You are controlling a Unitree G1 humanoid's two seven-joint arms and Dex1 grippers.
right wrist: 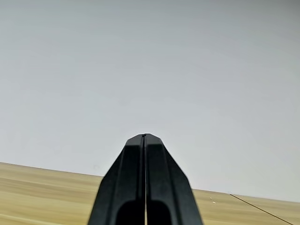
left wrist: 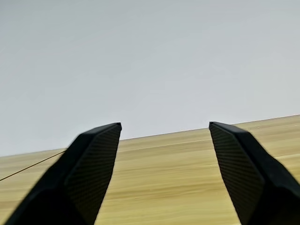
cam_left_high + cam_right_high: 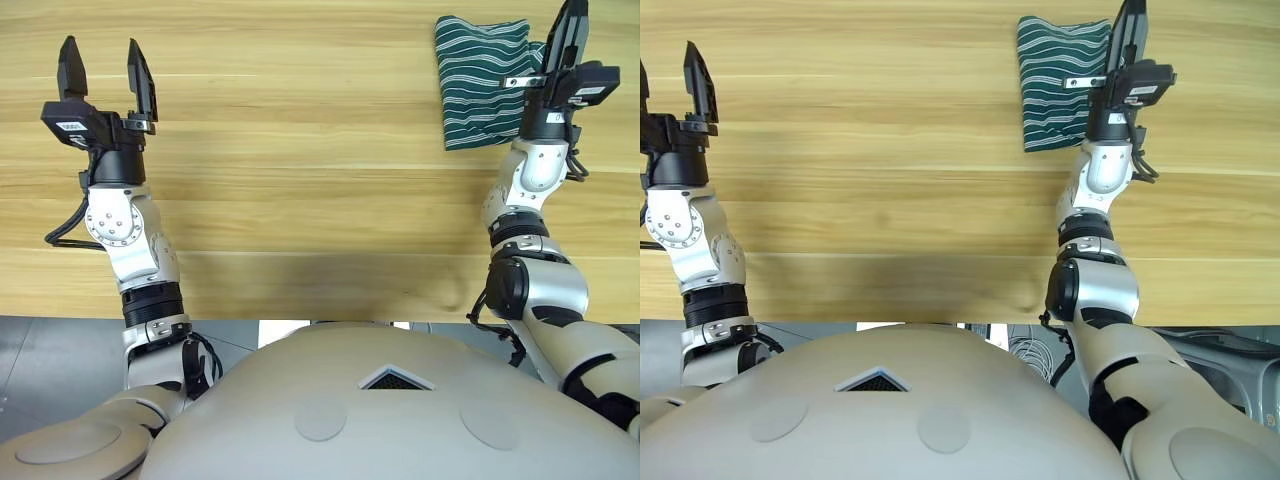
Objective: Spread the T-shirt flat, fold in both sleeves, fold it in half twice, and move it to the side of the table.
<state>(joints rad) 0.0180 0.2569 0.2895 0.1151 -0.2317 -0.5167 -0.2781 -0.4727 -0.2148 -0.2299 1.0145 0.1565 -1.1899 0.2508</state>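
Green with white stripes, the folded T-shirt [image 3: 480, 80] lies on the wooden table [image 3: 300, 180] at its far right side. The right gripper [image 3: 572, 20] stands over the shirt's right edge, its fingers pressed together with nothing between them. The left gripper [image 3: 102, 50] is well apart on the left side, fingers spread wide.

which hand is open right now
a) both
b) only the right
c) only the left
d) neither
C: the left hand has its two black fingers spread wide apart, while the right hand has its fingers pressed together with nothing between them.
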